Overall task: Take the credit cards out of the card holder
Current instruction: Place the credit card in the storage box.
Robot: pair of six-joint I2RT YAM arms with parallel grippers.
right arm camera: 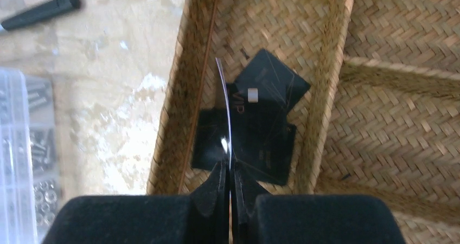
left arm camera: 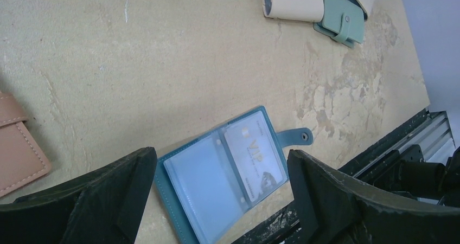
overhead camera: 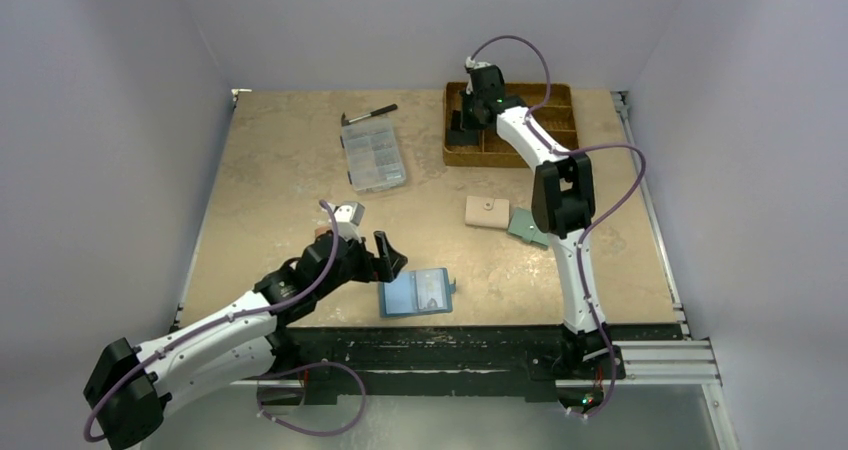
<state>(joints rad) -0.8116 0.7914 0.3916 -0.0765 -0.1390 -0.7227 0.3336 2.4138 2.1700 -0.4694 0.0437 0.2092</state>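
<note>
Wicker tray [right arm camera: 184, 92], well apart from the open card holder [left arm camera: 187, 200]: right pincer [right arm camera: 230, 171] clamped on an edge-on credit card [right arm camera: 223, 108] above it, drop-off step; next likely release, then left pincer [left arm camera: 221, 165], spread wide over the card holder, must pinch the greyish card [left arm camera: 255, 157] in it.

Cannot read the card [right arm camera: 225, 114] pinched edge-on in the right claw [right arm camera: 230, 169]; see only part of the edge-cropped peach wallet [left arm camera: 17, 146].

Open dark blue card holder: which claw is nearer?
Left. The left claw hangs beside the card holder; the right claw is far off, over the woven wicker tray.
</note>
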